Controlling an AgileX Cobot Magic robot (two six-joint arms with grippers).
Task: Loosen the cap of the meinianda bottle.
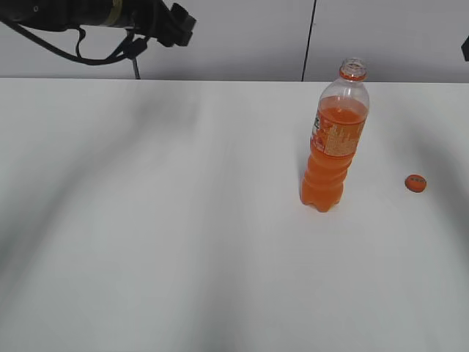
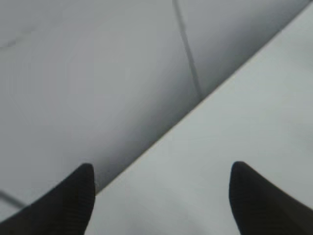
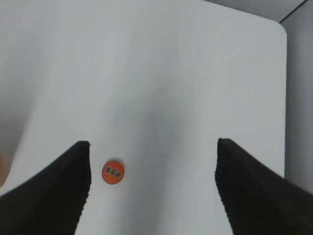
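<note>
The meinianda bottle (image 1: 333,147) stands upright on the white table, right of centre, with orange drink, an orange label and an open neck with no cap on it. The orange cap (image 1: 415,182) lies flat on the table to the bottle's right. It also shows in the right wrist view (image 3: 113,172), near the left finger. My right gripper (image 3: 153,147) is open and empty, high above the cap. My left gripper (image 2: 161,169) is open and empty, facing the table's far edge and the wall. The left arm (image 1: 110,18) is raised at the top left.
The white table (image 1: 161,220) fills the exterior view and ends at a grey panelled wall (image 1: 242,37) behind. The table's rounded far corner (image 3: 279,29) shows in the right wrist view. A dark bit of the right arm (image 1: 465,48) shows at the right edge.
</note>
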